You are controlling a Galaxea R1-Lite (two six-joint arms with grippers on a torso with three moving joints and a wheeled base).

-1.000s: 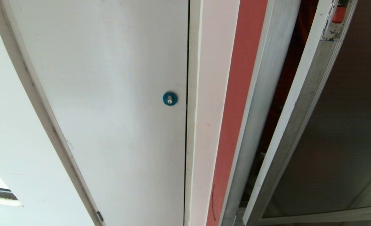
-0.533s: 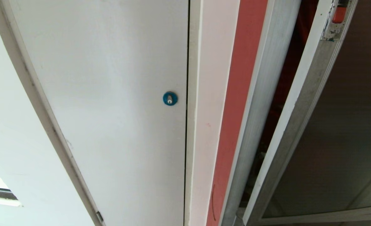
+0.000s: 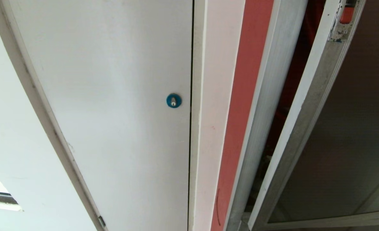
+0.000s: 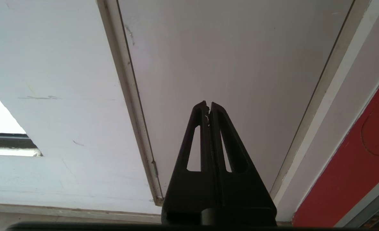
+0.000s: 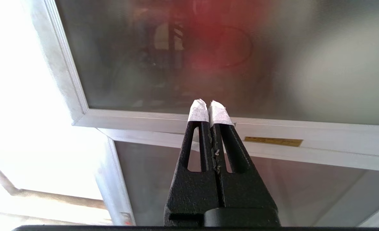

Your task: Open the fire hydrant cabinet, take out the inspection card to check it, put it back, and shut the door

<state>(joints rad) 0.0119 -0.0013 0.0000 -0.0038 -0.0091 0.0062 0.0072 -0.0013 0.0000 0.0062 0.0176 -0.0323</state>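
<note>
The fire hydrant cabinet [image 3: 266, 106] stands ajar: between its brushed silver frame and the door [image 3: 308, 122] runs a narrow dark gap, and through it only red shadow and some dim clutter low down can be made out. The inspection card cannot be seen in any view, so where it lies cannot be told. The door's dark tinted glass [image 3: 353, 150] angles out toward the camera, with the red latch [image 3: 347, 14] at the top of its silver edge.

The right gripper [image 5: 209, 104] has its jaws pressed fully together, white tape wrapped round the tips, and nothing between them. Just beyond the tips runs the lower rail of the door frame [image 5: 272, 123]; past that the frosted glass shows a blurred red round shape behind it. Nearer than the tips a second silver rail carries a small brass plate [image 5: 273, 141], with another glass pane under it.

The left gripper [image 4: 208, 106] is likewise closed tight and empty. Ahead of its jaws is a plain white panel [image 3: 112, 96] with a blue round lock [image 3: 173, 100]; to one side a red strip [image 4: 362, 160] of wall shows.

Against the earlier head views nothing has shifted: the door hangs at the same angle, the gap is equally wide, and the latch, lock and panel sit in the same places.
</note>
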